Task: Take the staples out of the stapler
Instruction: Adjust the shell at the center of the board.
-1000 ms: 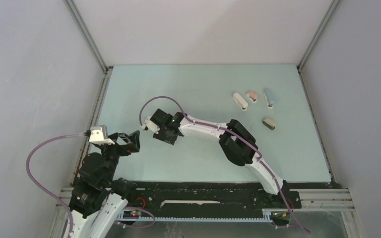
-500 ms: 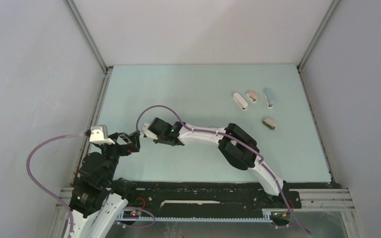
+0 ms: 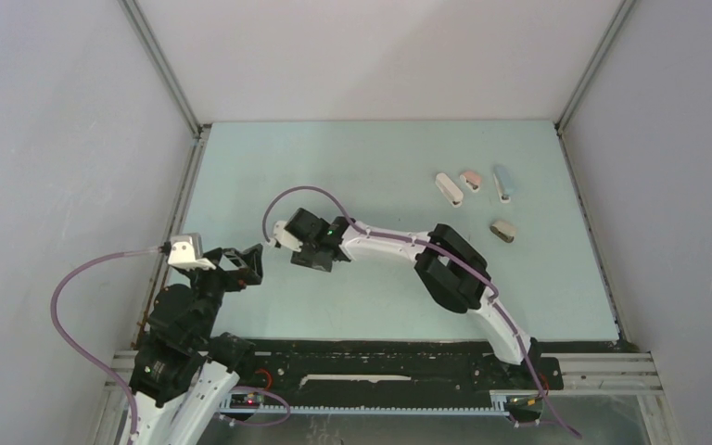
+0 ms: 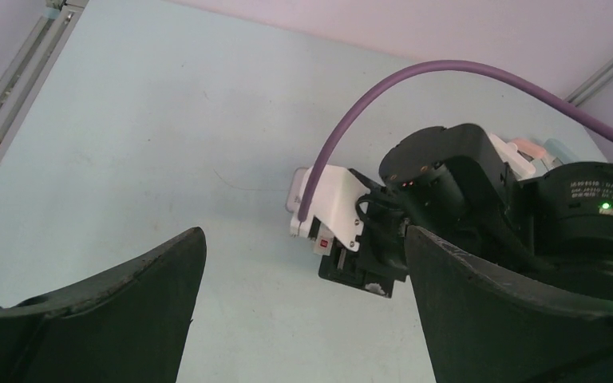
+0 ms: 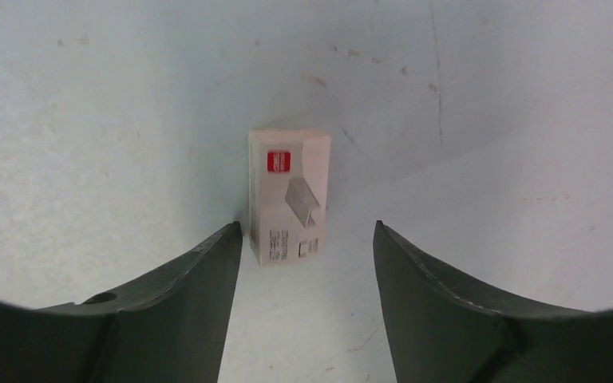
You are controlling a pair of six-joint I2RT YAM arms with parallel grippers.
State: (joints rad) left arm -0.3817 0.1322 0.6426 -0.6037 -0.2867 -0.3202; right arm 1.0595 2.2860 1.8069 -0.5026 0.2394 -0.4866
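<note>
Staplers [image 3: 470, 178], 4 small, white, pink, blue, tan

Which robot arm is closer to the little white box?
Right. The right gripper is over the little white box, which stands between its open fingers. The left gripper is off to the box's left, open, not touching it.

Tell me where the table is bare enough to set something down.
Bare: the far-left table between the left rail and the right arm; the near-right patch between that arm and the right rail. Crowded: the four staplers at far right, and left-centre, where the right gripper stands open around the small box beside the left gripper.
</note>
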